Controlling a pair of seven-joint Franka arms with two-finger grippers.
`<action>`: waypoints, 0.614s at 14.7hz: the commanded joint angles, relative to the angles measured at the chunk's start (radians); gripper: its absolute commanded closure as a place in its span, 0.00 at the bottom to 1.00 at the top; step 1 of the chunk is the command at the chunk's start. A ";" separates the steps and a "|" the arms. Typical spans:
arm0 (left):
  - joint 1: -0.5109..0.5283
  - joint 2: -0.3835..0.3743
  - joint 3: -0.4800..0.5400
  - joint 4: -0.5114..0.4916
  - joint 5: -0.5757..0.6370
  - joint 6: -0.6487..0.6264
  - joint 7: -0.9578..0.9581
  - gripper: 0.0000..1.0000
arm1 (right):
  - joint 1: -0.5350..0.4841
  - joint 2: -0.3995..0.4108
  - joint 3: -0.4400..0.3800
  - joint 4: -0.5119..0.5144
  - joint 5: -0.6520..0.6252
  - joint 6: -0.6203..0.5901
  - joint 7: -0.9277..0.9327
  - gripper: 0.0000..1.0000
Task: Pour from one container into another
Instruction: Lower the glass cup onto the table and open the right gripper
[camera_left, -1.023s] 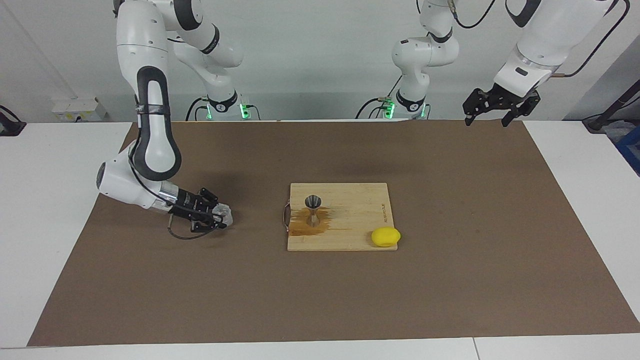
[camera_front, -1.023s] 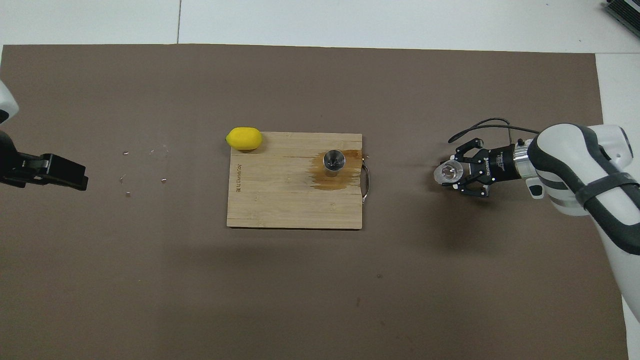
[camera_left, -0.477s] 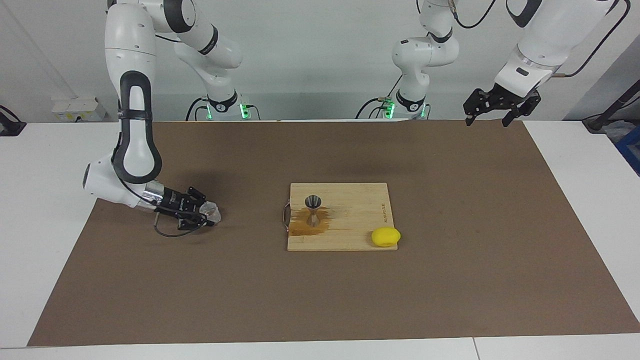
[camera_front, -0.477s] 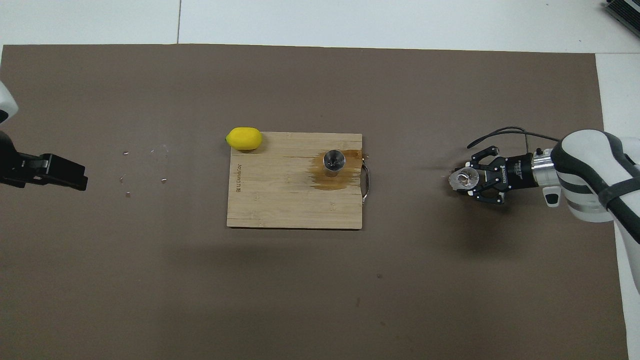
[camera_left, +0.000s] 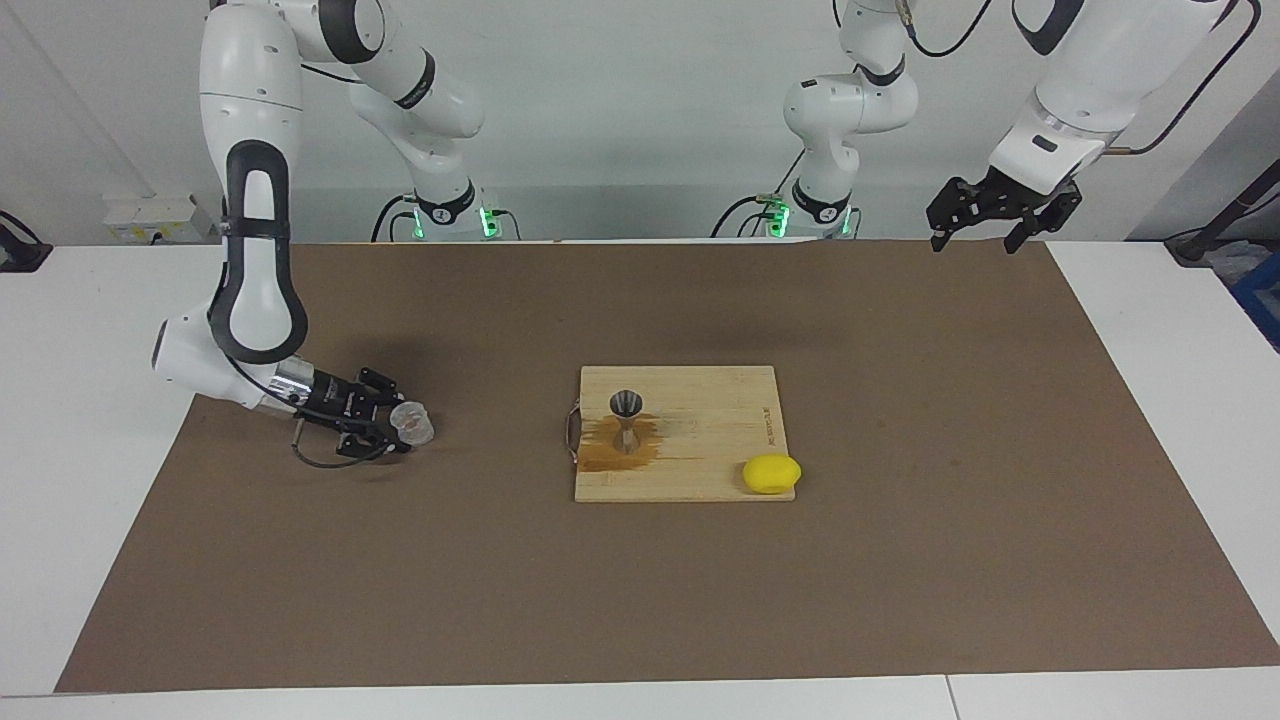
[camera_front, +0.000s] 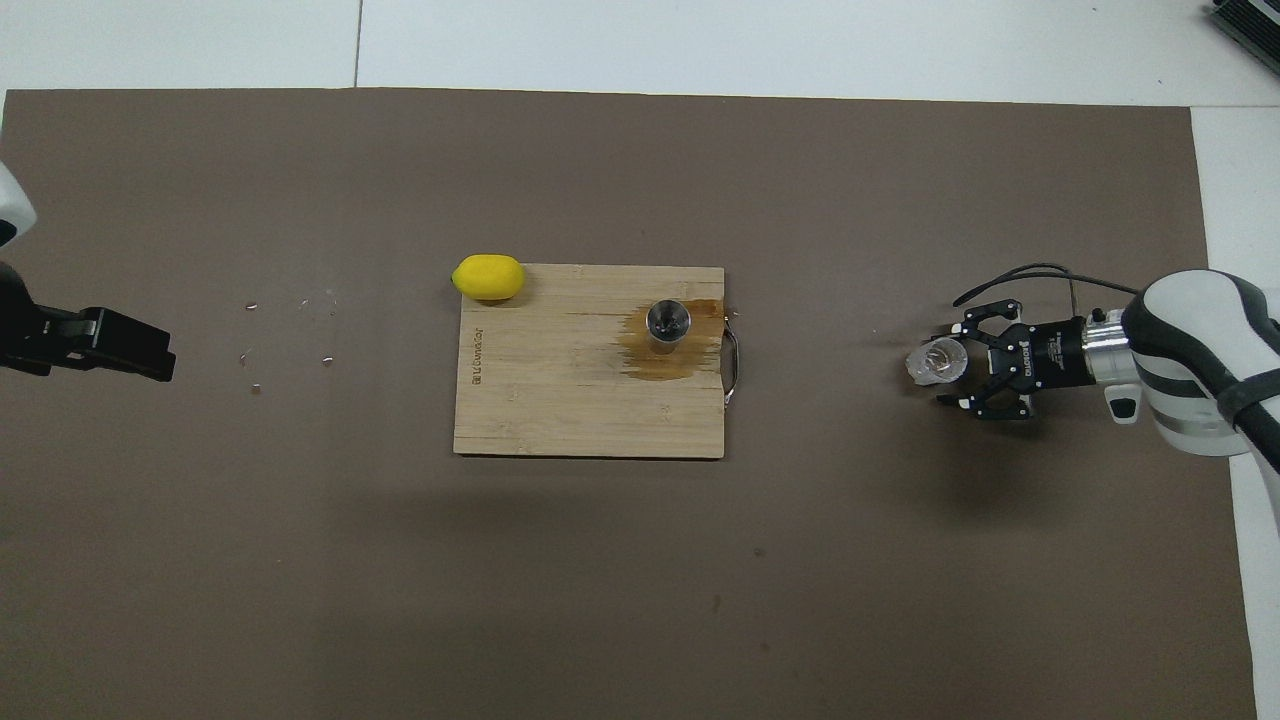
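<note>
The clear glass cup (camera_left: 413, 425) stands on the brown mat toward the right arm's end of the table, well away from the board; it also shows in the overhead view (camera_front: 934, 362). My right gripper (camera_left: 393, 424) lies low and level just beside it, open, fingertips at the cup's sides (camera_front: 955, 368). The metal jigger (camera_left: 627, 410) stands upright on the wooden cutting board (camera_left: 720, 410) in a brown puddle (camera_front: 665, 360); from above I see its open top (camera_front: 668, 321). My left gripper (camera_left: 978, 238) waits open in the air over the mat's end by its own base (camera_front: 135, 345).
A yellow lemon (camera_left: 771, 473) lies at the board's corner farthest from the robots, toward the left arm's end (camera_front: 488, 277). The board has a metal handle (camera_front: 733, 368) on the edge facing the cup. Small specks (camera_front: 290, 330) dot the mat near the left gripper.
The right arm has carried the cup away from the board toward its own end of the table and lowered it onto the mat. The gripper now sits open with its fingertips at the cup's sides. The left arm has not moved.
</note>
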 joint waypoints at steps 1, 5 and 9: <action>0.011 -0.027 -0.008 -0.030 0.013 0.012 -0.006 0.00 | -0.013 -0.078 0.009 -0.032 -0.091 0.013 -0.028 0.00; 0.011 -0.025 -0.008 -0.031 0.013 0.012 -0.006 0.00 | -0.001 -0.174 0.009 -0.043 -0.235 0.000 -0.048 0.00; 0.011 -0.027 -0.008 -0.030 0.013 0.012 -0.006 0.00 | 0.006 -0.240 0.013 -0.037 -0.391 -0.039 -0.218 0.00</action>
